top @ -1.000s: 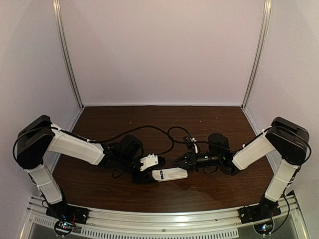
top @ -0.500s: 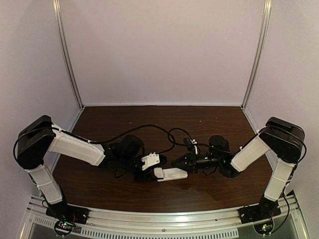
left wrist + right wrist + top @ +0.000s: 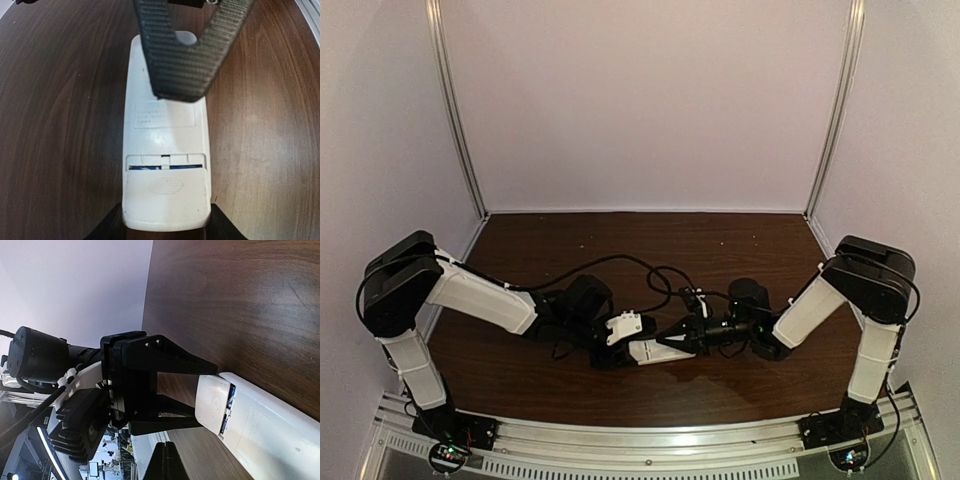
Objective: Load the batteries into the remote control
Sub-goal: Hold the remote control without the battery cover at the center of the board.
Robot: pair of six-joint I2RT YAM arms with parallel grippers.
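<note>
Remote flat on the dark, wood-grain tabletop, plain white back up, its corners rounded and a faint embossed label panel at mid-length. My left tool grips its near end, one black finger against each long side, the jaws about half spread. The squarish cover is smooth white plastic with an oval ribbed thumb patch. It sits over the compartment just short of closed, leaving a narrow slit. Through the slit the batteries show inside the remote as two strips of glossy blue, parted by a small white tab. My right tool is closed tip to tip. Its fingers, dark and ribbed crosswise, meet in a V over the remote's back beyond the label. Whether that tip touches the plastic I cannot tell.
</note>
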